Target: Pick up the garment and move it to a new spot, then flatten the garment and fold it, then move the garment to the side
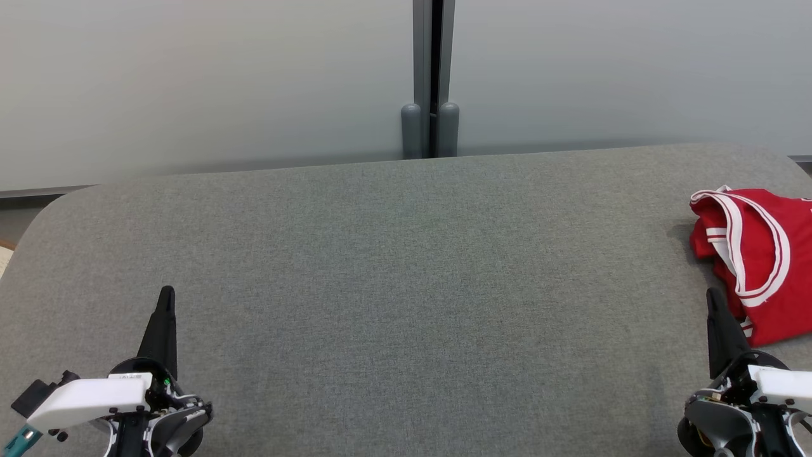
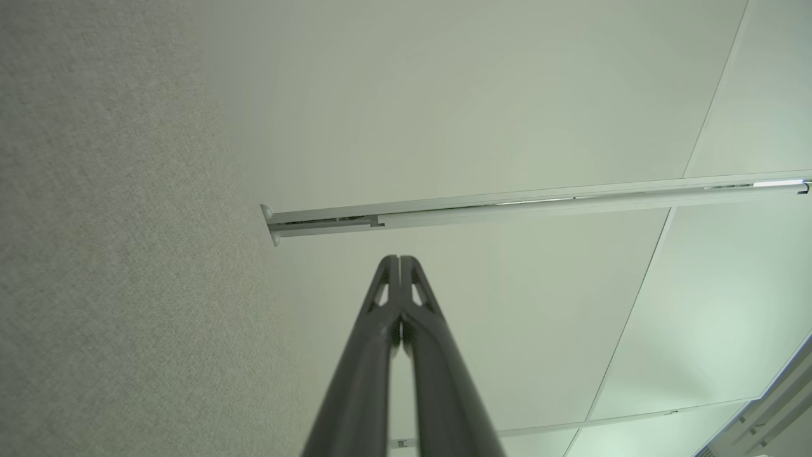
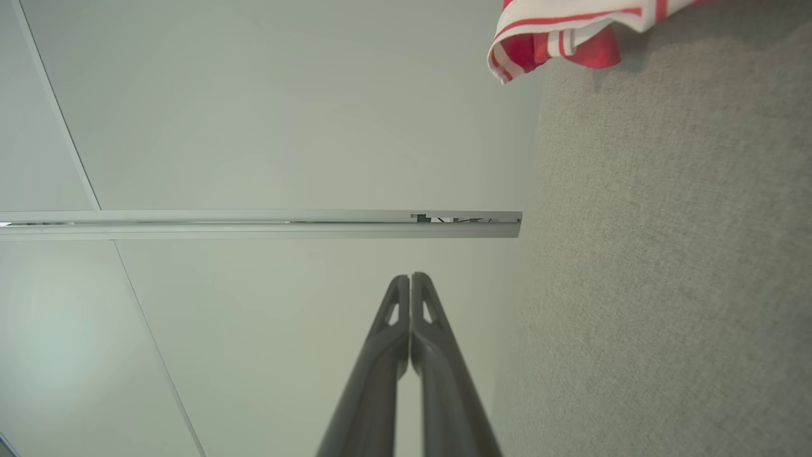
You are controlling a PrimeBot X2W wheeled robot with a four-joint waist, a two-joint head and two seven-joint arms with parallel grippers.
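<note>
Red with white striped trim, the garment (image 1: 761,266) lies folded in a compact bundle at the far right of the table (image 1: 406,254). Part of it is cut off by the right edge of the head view. Its banded openings face up and to the left, and the cloth is creased and doubled over itself rather than spread flat. The table is covered in a grey woven fabric and has rounded corners.

The left gripper (image 1: 166,298) sits at the near left of the table, well apart from the garment. Its two dark fingers are pressed together into a single point and hold nothing. In the left wrist view the fingertips (image 2: 388,270) meet with no gap, pointing towards the pale wall panels beyond the table.

The right gripper (image 1: 713,295) is at the near right, just beside the garment's near left edge. It is closed too, with nothing between its fingers. In the right wrist view the tips meet, and a corner of the striped trim shows at the top of that view, clear of the fingers, so the gripper is not touching the cloth.

Behind the table, a grey post (image 1: 431,76) runs up between two pale wall panels, with two rounded caps at its foot.
</note>
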